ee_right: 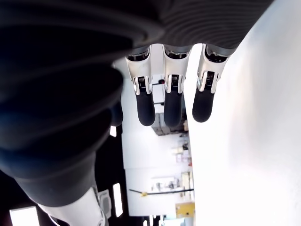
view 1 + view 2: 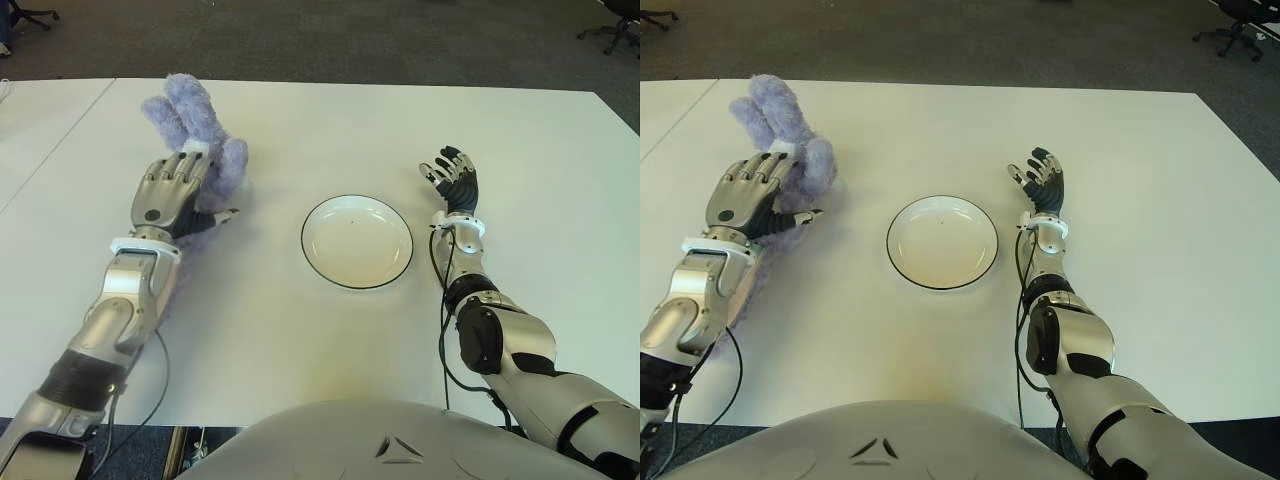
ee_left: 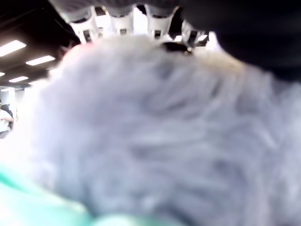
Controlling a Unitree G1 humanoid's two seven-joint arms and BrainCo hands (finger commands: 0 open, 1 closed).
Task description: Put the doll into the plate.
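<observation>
Doll (image 2: 195, 125) against open left hand (image 2: 172, 195) fingers (left of plate (image 2: 357, 241)); right hand (image 2: 455, 180) fingers spread, empty.

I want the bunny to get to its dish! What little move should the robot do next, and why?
Probably close the left hand's fingers around the doll. The left robot hand is open against the fluffy purple doll at the table's left, and the plate sits bare in the middle. The right robot hand is open, right of the plate.
</observation>
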